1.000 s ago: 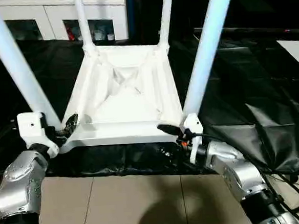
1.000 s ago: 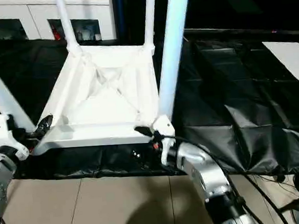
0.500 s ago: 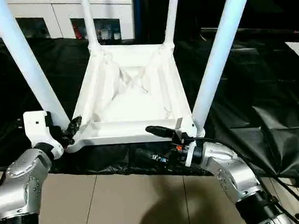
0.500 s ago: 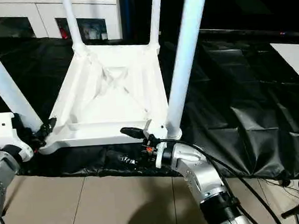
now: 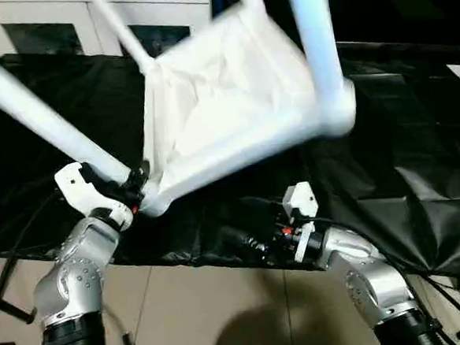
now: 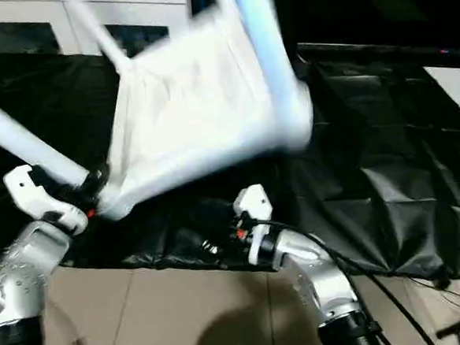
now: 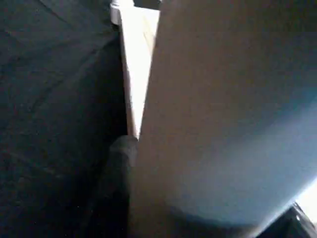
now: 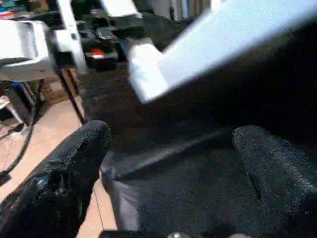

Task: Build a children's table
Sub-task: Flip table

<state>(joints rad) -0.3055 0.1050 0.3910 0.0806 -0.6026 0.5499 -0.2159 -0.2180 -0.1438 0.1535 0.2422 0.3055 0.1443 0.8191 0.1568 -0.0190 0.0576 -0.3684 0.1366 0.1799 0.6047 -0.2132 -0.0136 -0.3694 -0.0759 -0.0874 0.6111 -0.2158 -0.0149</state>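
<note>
Over the black sheet on the work table, the children's table is up in the air and tilted. I see its ribbed underside, and its legs point up and away from me. At least three tube legs are in their corner sockets: one runs off to my left, one rises past the top edge on my right, and a far one shows blurred; I can't make out the fourth.

My left tool has the near left corner, right where that left leg meets the top. In the left wrist view one black finger lies along the white tube, so I judge it closed on the table at about half width, carrying the lift.

My right tool hangs wide and holds nothing, down over the sheet below the raised near edge. Its wrist view looks across at the left tool and that gripped corner.

Progress, as I read it: the legs look seated, so assembly is nearly finished. What's left is turning the table onto its feet and setting it down square. With one corner taking the whole load, the table could swing, so my free tool should catch the near edge. The white cabinet stands behind, well apart.
</note>
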